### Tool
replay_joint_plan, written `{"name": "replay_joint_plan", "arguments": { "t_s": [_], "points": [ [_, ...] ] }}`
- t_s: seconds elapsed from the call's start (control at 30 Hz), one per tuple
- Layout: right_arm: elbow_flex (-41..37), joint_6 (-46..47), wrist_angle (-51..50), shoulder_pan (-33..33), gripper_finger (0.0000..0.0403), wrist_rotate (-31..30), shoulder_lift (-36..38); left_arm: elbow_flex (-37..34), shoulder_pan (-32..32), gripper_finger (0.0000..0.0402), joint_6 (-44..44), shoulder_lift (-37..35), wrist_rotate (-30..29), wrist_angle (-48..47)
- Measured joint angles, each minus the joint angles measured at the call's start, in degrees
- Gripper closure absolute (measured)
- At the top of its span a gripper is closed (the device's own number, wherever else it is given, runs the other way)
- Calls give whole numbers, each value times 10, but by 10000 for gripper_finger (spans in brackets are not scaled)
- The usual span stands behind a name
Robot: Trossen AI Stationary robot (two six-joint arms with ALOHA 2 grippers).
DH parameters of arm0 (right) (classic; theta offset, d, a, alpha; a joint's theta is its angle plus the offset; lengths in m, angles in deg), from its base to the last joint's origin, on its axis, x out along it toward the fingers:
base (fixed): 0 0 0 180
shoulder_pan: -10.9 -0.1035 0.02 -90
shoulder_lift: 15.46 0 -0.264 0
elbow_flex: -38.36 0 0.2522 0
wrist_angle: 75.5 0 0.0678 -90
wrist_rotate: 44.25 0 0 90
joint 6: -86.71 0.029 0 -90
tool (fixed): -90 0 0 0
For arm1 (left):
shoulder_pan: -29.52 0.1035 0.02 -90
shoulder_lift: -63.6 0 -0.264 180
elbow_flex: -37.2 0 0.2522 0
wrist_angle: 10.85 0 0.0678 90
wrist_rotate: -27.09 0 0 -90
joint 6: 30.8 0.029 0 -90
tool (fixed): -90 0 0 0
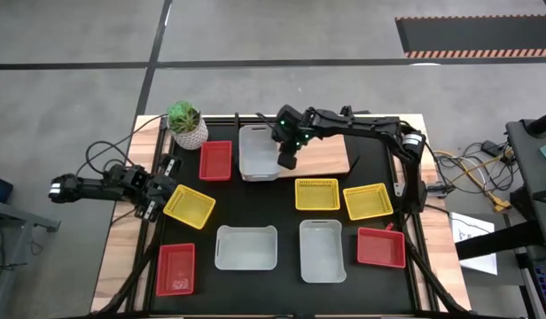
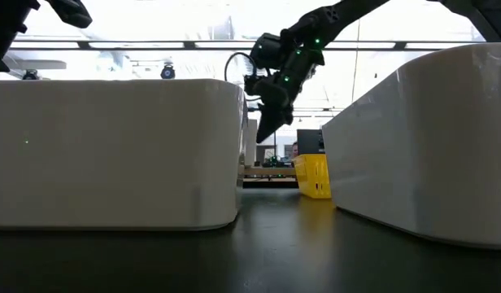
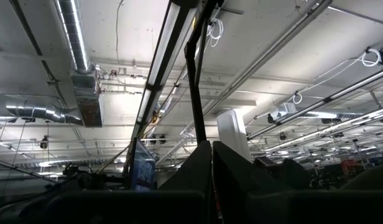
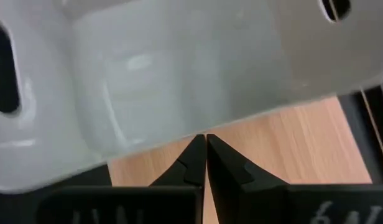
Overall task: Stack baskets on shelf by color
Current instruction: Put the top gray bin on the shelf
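Take the wooden shelf (image 1: 331, 152) at the back of the black mat (image 1: 282, 221) as your landmark. Your right arm reaches in from the right across the shelf, and the right gripper (image 1: 287, 161) hangs with its fingers pressed together, holding nothing, at the shelf's left part just beside a grey-white basket (image 1: 257, 152) that sits on the shelf's left end. Your left arm lies low and folded at the table's left edge, well apart from the shelf; the left gripper (image 1: 155, 192) is also clenched and empty, close beside a tilted yellow basket (image 1: 190, 206). The right wrist view shows what the overhead cannot: the closed fingertips (image 4: 194, 163) sit over bare shelf wood right at the grey basket's wall (image 4: 179, 81). The left wrist view shows only ceiling. The low view shows the right gripper raised above the surface, framed between two grey-white baskets (image 2: 112, 150) (image 2: 429, 142). In front of the shelf lie two yellow baskets (image 1: 316, 194) (image 1: 368, 201); left of it stands a red basket (image 1: 215, 160) beside a potted plant (image 1: 186, 122). Two more red baskets (image 1: 176, 268) (image 1: 381, 247) lie nearer the front. The shelf's right part is bare wood.
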Motion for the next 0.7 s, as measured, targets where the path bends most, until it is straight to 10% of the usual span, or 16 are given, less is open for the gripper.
{"name": "replay_joint_plan", "arguments": {
  "t_s": [0.47, 0.7],
  "points": [
    [70, -16, -60, -23, 394, 3, 13, 0, 0, 402, -3, 1, 0, 0],
    [80, -58, 64, -48, 394, -1, -1, 0, 0, 402, -2, 1, 0, 0]
  ]
}}
